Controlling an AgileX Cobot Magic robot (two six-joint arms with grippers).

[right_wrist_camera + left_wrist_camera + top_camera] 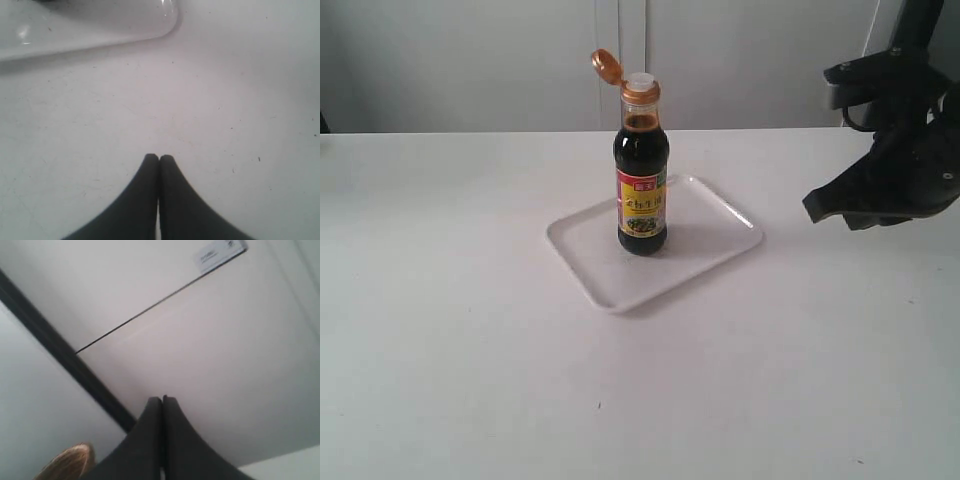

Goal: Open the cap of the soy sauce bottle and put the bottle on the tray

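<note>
1. The left hand (162, 399) does not show in the exterior view. Its own wrist view has the two dark fingers pressed together at the tips, holding nothing, pointing at a pale wall panel with a thin dark seam.
2. On the white bench (450, 350), near the middle, lies the tray (600, 280), set at an angle to the bench edge.
3. The soy sauce bottle (642, 190) stands upright on the tray, about at its middle, label facing the camera.
4. The cap (608, 67) is flipped open, tilted back to the left of the neck on its hinge, with the white spout (640, 80) bare.
5. The right hand (159, 158) hangs over the bench to the right of the tray, well apart from the bottle. Its fingers are closed against each other, empty, and a tray corner shows beyond them.
</note>
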